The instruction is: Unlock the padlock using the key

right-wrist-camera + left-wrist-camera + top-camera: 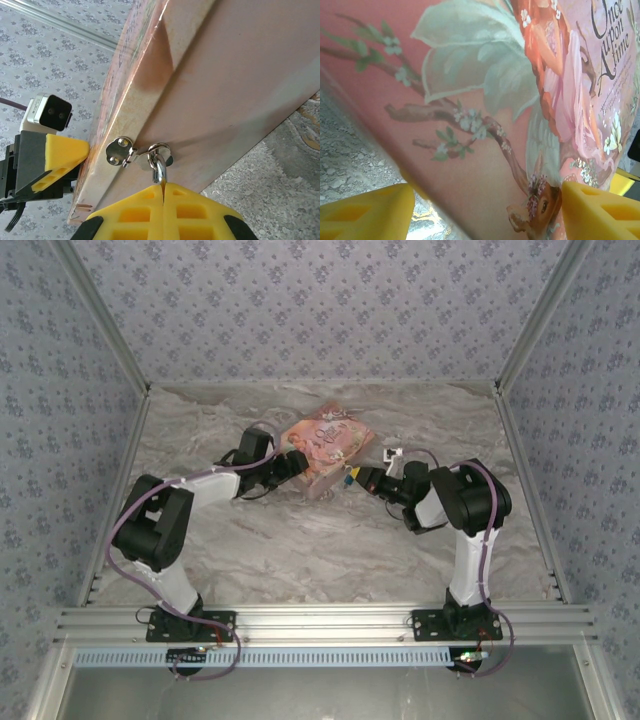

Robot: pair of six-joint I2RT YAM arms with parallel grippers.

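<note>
- The right gripper is pressed fully closed on the padlock.
- The padlock's thin silvery shackle is hooked through a metal hasp on the edge of the pink box.
- The left gripper is spread wide, with the tilted box clamped between its yellow fingers.
- A marbled grey surface is seen from above.

one pink box, one padlock, one hasp plate, two grippers: left gripper, right gripper.
</note>
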